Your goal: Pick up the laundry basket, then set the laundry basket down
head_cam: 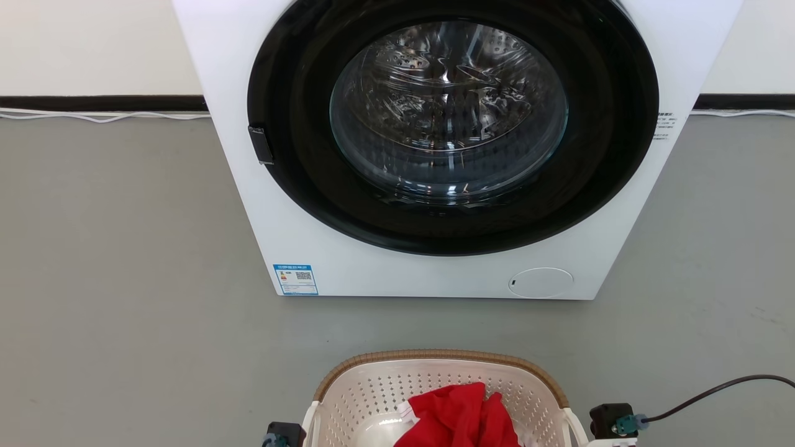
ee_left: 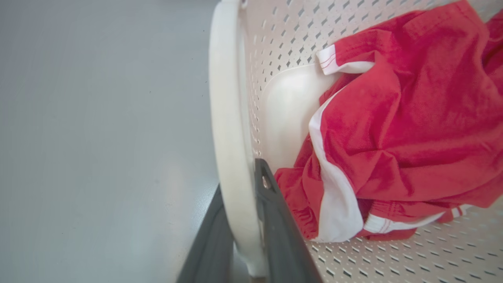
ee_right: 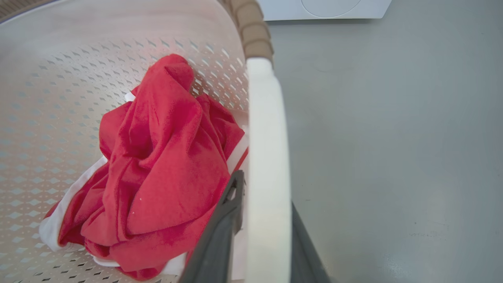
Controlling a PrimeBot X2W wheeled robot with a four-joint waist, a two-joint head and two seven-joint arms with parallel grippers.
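The laundry basket (head_cam: pixel 372 388) is at the bottom centre of the head view, in front of the washing machine. It is cream-white and perforated, with a brown woven rim (head_cam: pixel 435 355). A crumpled red garment with white trim (head_cam: pixel 459 416) lies inside it. In the left wrist view my left gripper (ee_left: pixel 238 177) is shut on the basket's white side handle (ee_left: pixel 226 118), one finger (ee_left: pixel 275 224) inside the wall and one outside. My right gripper (ee_right: pixel 265 190) clamps the opposite white handle (ee_right: pixel 267 137) the same way. I cannot tell whether the basket touches the floor.
A large white washing machine (head_cam: pixel 310 217) with a round black-framed glass door (head_cam: pixel 450 112), closed, stands a short way beyond the basket. Grey floor (head_cam: pixel 112 279) spreads on both sides. A black cable (head_cam: pixel 714 391) runs off to the right, and white cables lie along the wall.
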